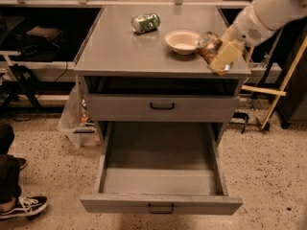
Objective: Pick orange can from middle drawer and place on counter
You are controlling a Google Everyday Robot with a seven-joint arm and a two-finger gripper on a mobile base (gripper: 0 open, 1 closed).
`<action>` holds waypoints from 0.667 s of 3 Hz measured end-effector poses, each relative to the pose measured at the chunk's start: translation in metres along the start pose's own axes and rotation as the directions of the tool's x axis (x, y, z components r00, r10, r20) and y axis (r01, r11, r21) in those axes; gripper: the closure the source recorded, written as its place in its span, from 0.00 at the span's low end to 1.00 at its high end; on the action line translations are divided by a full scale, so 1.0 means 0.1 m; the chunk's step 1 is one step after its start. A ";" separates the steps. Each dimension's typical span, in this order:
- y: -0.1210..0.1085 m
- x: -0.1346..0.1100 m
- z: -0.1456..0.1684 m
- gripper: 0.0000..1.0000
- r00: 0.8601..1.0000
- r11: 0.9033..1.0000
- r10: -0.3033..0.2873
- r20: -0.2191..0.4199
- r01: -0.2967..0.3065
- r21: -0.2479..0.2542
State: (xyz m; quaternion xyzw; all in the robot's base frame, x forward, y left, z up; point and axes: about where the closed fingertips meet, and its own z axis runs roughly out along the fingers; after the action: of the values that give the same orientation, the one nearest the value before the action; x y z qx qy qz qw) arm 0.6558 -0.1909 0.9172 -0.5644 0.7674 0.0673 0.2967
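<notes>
My gripper (217,51) is shut on the orange can (207,46) and holds it tilted above the right front part of the counter (129,51). The can's silver top points up and to the left, close to the beige bowl. My white arm (268,11) comes in from the upper right. The middle drawer (160,174) is pulled wide open below, and its grey floor is bare. The drawer above it (162,107) is closed.
A beige bowl (182,41) sits on the counter just left of the can. A green-and-silver can (145,23) lies on its side at the counter's back. A person's shoe (21,207) is at the lower left. A wooden stand (276,92) is at the right.
</notes>
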 end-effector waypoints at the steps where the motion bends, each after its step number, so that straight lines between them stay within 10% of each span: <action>1: -0.28 -0.13 0.53 1.00 0.997 0.993 0.076 -0.022 -0.078 -0.089; 2: -0.55 -0.05 0.46 1.00 0.995 0.995 0.095 -0.030 -0.096 -0.034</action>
State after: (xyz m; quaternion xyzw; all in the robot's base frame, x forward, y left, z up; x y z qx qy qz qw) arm 0.7239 -0.1862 0.8953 -0.5332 0.7963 0.0866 0.2722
